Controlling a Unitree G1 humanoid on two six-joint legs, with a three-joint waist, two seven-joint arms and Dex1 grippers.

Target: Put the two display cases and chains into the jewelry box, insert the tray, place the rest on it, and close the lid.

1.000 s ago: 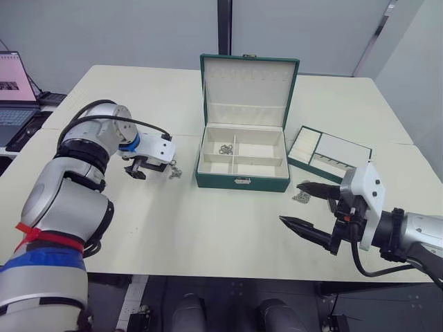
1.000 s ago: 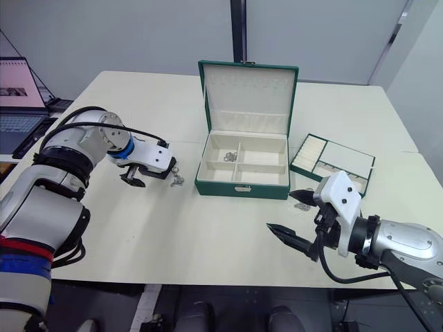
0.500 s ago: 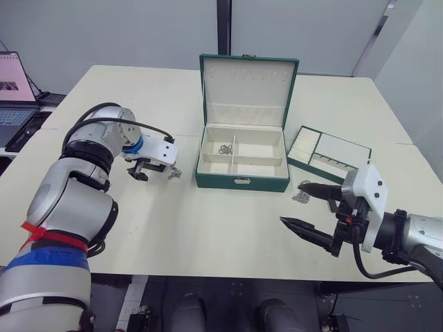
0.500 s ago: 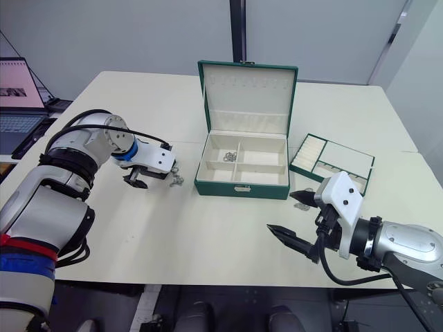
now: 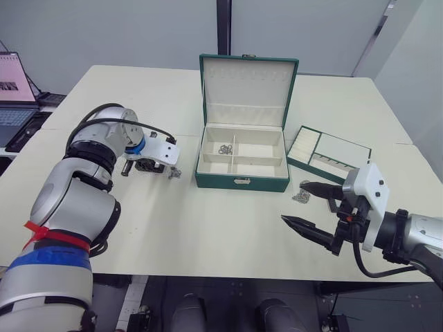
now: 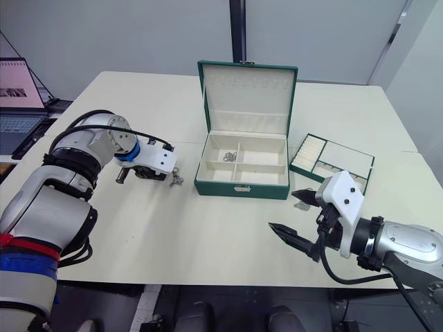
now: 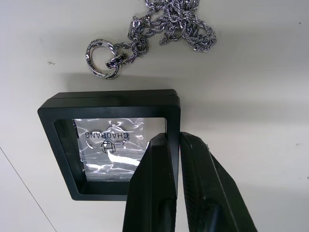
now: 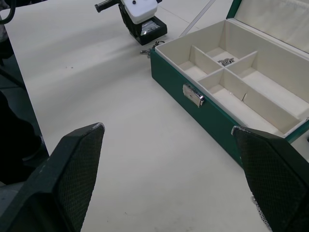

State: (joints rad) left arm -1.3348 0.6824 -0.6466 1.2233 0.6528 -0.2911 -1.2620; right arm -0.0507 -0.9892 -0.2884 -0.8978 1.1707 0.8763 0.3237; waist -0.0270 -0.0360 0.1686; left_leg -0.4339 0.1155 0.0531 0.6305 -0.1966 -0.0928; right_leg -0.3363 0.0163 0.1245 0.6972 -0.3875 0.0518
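Left wrist view has the left tool [image 7: 174,140] with its two black fingers [image 7: 154,183] clamped together on the near frame edge of a display case [image 7: 108,140], a black square frame around a crinkled clear window that lies flat on the bench [image 7: 256,96]. Just beyond the case lies a chain [image 7: 164,21], silvery links bunched up with two linked rings at one end, close to the frame but not touching it. From the head cameras this pair sits on the robot's left of the jewelry box [image 5: 242,162], whose lid [image 5: 249,90] stands upright and open. Another small chain [image 5: 225,149] rests in the box's rear left compartment. The tray [image 5: 329,153] lies on the bench to the right of the box, tilted at an angle, and a further chain [image 5: 301,196] lies in front of it. The right tool [image 5: 311,207] hovers near that chain, fingers spread wide apart and holding nothing
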